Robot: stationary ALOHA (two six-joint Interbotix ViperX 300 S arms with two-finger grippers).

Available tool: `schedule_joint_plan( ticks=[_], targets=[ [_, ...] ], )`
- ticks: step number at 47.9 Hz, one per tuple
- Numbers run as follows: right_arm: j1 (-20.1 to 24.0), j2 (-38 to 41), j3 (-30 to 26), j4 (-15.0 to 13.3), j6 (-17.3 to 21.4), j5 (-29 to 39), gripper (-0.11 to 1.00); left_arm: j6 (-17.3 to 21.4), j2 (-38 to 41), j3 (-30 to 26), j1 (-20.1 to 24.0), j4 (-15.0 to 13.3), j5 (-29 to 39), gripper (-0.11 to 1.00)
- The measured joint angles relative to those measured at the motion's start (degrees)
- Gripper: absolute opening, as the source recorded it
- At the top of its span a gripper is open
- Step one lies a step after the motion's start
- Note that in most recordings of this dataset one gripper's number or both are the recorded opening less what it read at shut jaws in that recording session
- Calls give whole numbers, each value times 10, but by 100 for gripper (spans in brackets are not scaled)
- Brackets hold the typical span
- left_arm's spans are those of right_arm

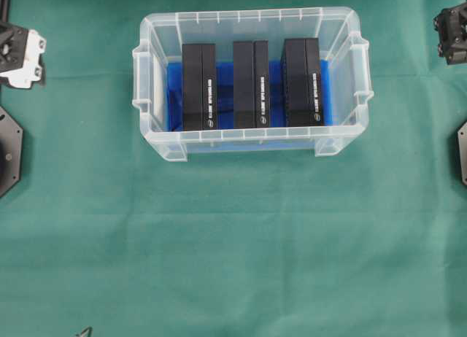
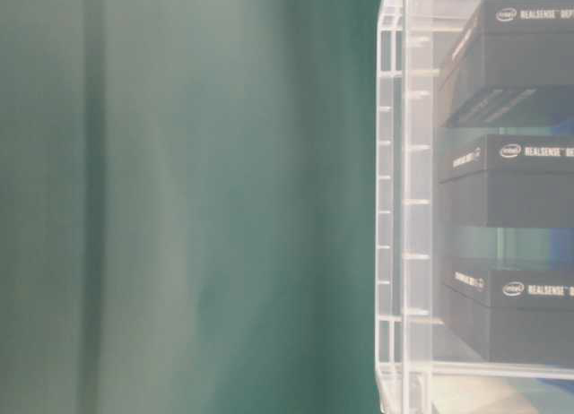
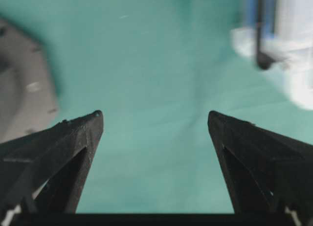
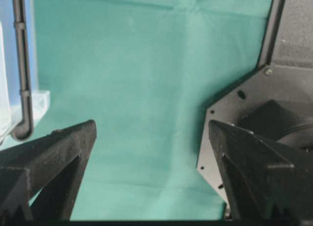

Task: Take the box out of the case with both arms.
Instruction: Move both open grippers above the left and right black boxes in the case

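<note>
The case (image 1: 252, 144), a large clear plastic bin with a ribbed rim and side handles, stands on the bench (image 1: 233, 249), which is covered with a green cloth, in the upper middle part of the overhead view. A blue sheet (image 1: 174, 96) lies on its bottom. Inside the case three black boxes stand side by side with small gaps between them: the left box (image 1: 198, 87), the middle box (image 1: 251, 84) and the right box (image 1: 302, 82). Each one has a line of white print along one long side. In the table-level view the wall of the case fills the right part, and the print on the boxes reads "RealSense" next to a small logo; the rest of that view is blurred green cloth. The left end effector (image 3: 155, 119) is open, its two black fingers (image 3: 73, 138) standing wide apart over bare cloth, with nothing between them. In the overhead view its arm appears only at the upper left edge, with white parts, well apart from the case. The right end effector (image 4: 152, 129) is also open and empty, its fingers (image 4: 63, 143) spread over the cloth; a corner of the case shows at the left edge of its view and a black base plate (image 4: 244, 128) at the right. Its all-black arm is at the upper right edge of the overhead view, near the case but not touching it.
</note>
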Motion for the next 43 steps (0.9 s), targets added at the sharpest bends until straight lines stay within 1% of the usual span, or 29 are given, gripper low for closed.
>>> schedule_joint_plan(
  ticks=[6,10,19,28,43],
  targets=[
    [-1,5,0,1,2,-11,95,-1,2,-1,0,0,-49,84],
    [-1,11,-1,3,5,-19,95,-6,3,-1,0,0,-67,84],
    [-1,38,-10,12,18,-50,95,-43,26,-14,3,0,-62,84],
    [6,81,-34,16,18,-90,95,-44,73,-45,3,1,-59,84],
    [33,164,-96,16,17,-112,94,-40,163,-118,4,0,-57,84]
  ],
)
